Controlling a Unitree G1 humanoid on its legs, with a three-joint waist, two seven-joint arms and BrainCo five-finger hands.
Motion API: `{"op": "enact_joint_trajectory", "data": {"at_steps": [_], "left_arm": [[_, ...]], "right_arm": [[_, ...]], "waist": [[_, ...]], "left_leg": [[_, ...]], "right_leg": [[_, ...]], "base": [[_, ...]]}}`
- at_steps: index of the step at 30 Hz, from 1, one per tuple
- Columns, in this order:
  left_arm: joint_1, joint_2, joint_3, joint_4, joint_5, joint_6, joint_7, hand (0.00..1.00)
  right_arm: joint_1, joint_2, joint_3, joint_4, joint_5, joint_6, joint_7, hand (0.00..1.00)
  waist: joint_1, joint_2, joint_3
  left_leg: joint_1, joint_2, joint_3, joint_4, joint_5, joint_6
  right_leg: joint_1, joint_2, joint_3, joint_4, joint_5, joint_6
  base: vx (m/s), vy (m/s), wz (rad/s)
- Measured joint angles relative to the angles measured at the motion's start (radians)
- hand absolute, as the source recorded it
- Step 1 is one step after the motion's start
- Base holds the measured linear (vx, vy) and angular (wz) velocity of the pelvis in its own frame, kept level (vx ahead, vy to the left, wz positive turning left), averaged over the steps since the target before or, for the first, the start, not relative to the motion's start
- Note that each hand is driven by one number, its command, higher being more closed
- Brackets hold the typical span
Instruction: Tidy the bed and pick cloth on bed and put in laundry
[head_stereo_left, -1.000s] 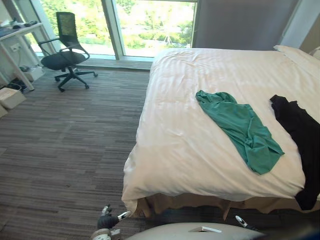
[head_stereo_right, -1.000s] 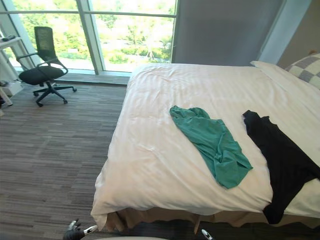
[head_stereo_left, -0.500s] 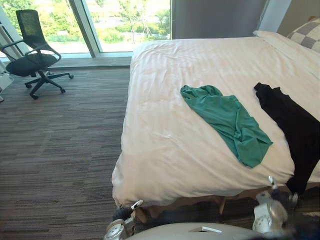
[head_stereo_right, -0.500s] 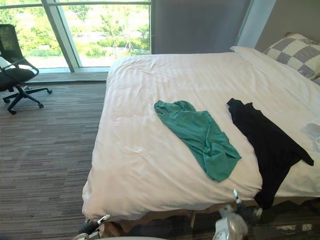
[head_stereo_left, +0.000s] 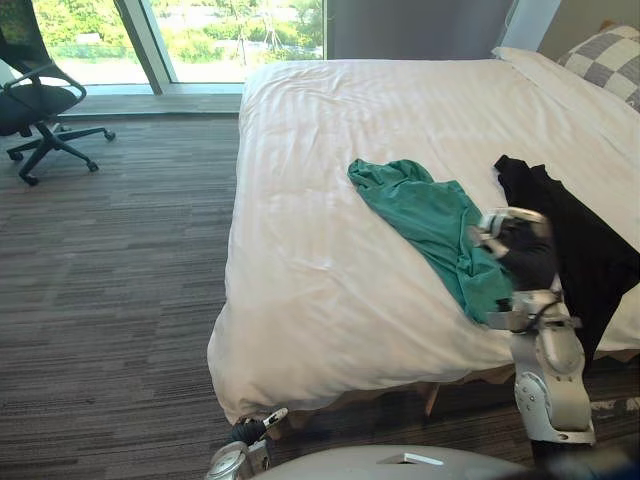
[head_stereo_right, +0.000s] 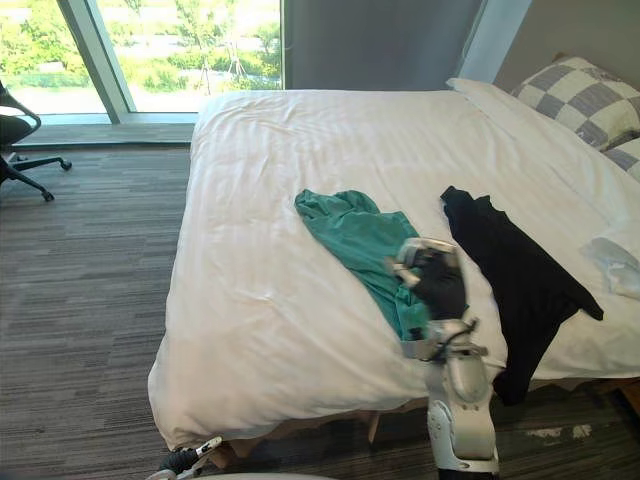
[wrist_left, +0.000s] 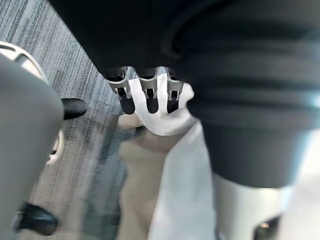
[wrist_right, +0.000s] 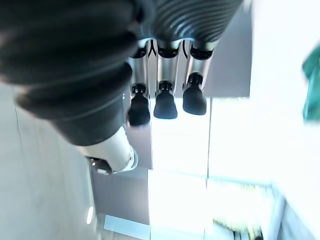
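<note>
A green cloth (head_stereo_left: 425, 215) lies crumpled across the middle of the white bed (head_stereo_left: 330, 130). A black cloth (head_stereo_left: 580, 235) lies to its right and hangs over the near edge. My right hand (head_stereo_left: 520, 250) is raised over the near end of the green cloth, between the two cloths. Its fingers (wrist_right: 165, 102) are curled in with nothing in them. Whether it touches the green cloth I cannot tell. My left hand (head_stereo_left: 245, 435) hangs low by the bed's near left corner, fingers relaxed, holding nothing.
Checked pillows (head_stereo_right: 580, 95) sit at the bed's far right, and a small white cloth (head_stereo_right: 615, 265) lies at its right edge. A black office chair (head_stereo_left: 30, 100) stands far left by the windows. Carpet runs along the bed's left side.
The view has swung right and closer to the bed. My right arm has risen from below the bed's edge to over the green cloth, and its fingers have curled shut.
</note>
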Motion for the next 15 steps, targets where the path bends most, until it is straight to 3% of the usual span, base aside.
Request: {"op": "enact_joint_trajectory", "data": {"at_steps": [1, 3, 8, 13, 15], "left_arm": [[-0.003, 0.007, -0.023, 0.007, -0.018, -0.01, -0.005, 0.0], [-0.004, 0.016, -0.043, 0.007, -0.027, -0.024, -0.009, 0.0], [-0.018, 0.039, -0.112, 0.041, -0.11, -0.05, -0.028, 0.0], [-0.04, 0.042, -0.135, 0.052, -0.175, -0.042, -0.04, 0.0], [-0.068, 0.05, -0.137, 0.053, -0.221, -0.042, -0.039, 0.0]], "right_arm": [[-0.037, -0.011, 0.095, 0.021, 0.003, 0.025, 0.074, 1.0], [-0.062, -0.012, 0.148, 0.05, 0.004, 0.044, 0.109, 1.0], [-0.18, -0.018, 0.358, 0.189, 0.032, 0.164, 0.183, 1.0], [-0.283, 0.022, 0.549, 0.297, 0.039, 0.245, 0.169, 1.0], [-0.364, 0.087, 0.614, 0.348, 0.039, 0.27, 0.139, 1.0]], "waist": [[0.002, 0.001, 0.003], [0.003, 0.005, 0.01], [0.017, 0.016, 0.019], [0.041, 0.015, 0.028], [0.062, 0.003, 0.07]], "left_leg": [[-0.009, -0.001, -0.027, 0.004, 0.0, 0.0], [-0.01, -0.001, -0.043, 0.003, 0.0, 0.0], [-0.029, -0.005, -0.093, 0.0, 0.006, 0.009], [-0.094, -0.005, -0.164, 0.004, 0.026, 0.016], [-0.143, -0.004, -0.201, 0.017, 0.039, 0.02]], "right_leg": [[0.005, -0.003, -0.018, 0.0, 0.0, 0.0], [0.015, -0.003, -0.029, -0.001, 0.0, 0.0], [0.028, -0.005, -0.072, -0.013, 0.0, 0.0], [0.009, -0.006, -0.131, -0.013, 0.0, 0.0], [-0.013, -0.006, -0.16, -0.01, 0.002, -0.002]], "base": [[-0.02, -0.029, 0.3], [-0.03, -0.028, 0.28], [-0.04, -0.032, 0.26], [-0.04, -0.033, 0.4], [-0.07, -0.039, 0.43]]}}
